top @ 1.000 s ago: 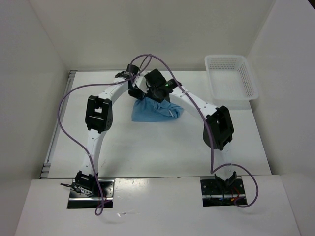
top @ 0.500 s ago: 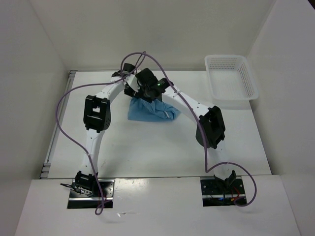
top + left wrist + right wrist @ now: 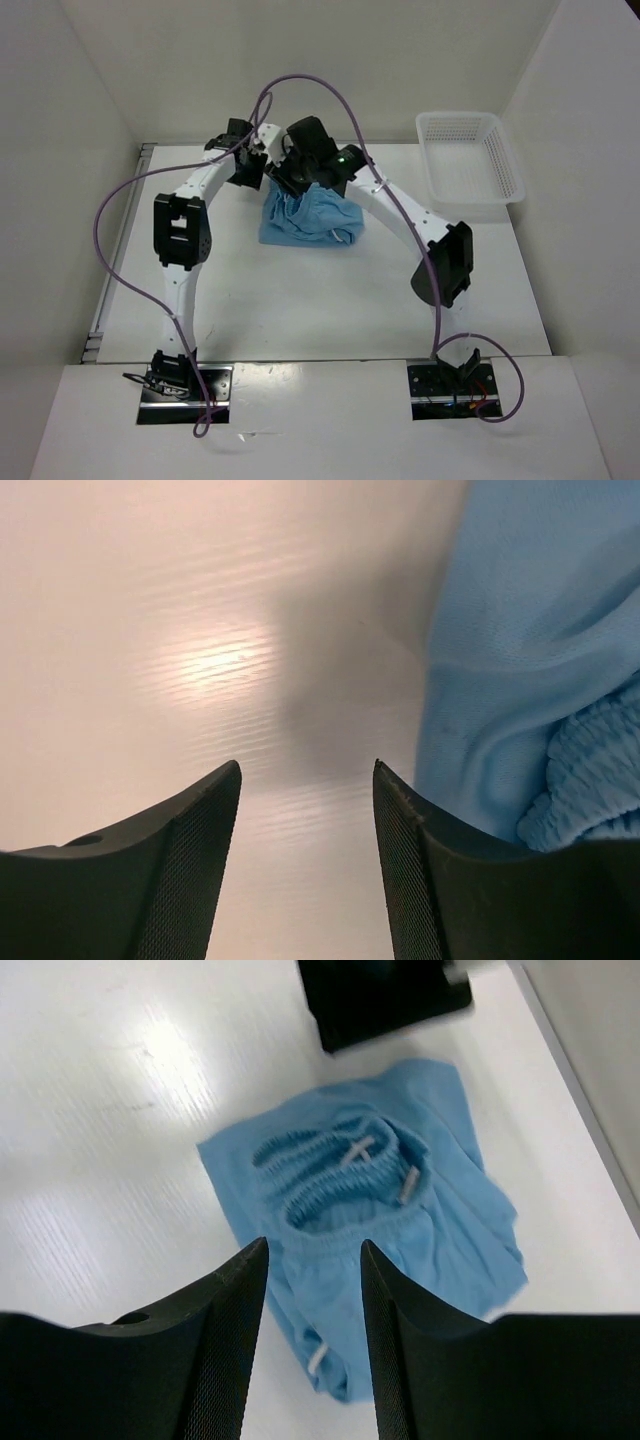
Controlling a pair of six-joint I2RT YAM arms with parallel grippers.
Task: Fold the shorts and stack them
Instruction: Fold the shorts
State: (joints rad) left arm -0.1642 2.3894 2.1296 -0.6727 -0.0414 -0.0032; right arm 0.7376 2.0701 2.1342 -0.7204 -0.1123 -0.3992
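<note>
The sky-blue shorts (image 3: 312, 220) lie crumpled in a heap on the white table, at the middle back. In the right wrist view the shorts (image 3: 420, 1220) show their gathered waistband and white drawstring ends. My right gripper (image 3: 313, 1255) is open and empty, hovering above the heap. In the left wrist view the shorts (image 3: 530, 660) fill the right side. My left gripper (image 3: 306, 775) is open and empty over bare table just left of the fabric. In the top view both wrists meet above the shorts' far edge.
A white plastic lattice basket (image 3: 468, 165) stands at the back right of the table. White walls enclose the table on the left, back and right. The left arm's purple cable (image 3: 120, 215) loops out to the left.
Both grippers have let go of the shorts. The left wrist has moved left, the right wrist has lifted. The shorts have dropped into a lower, looser heap.
</note>
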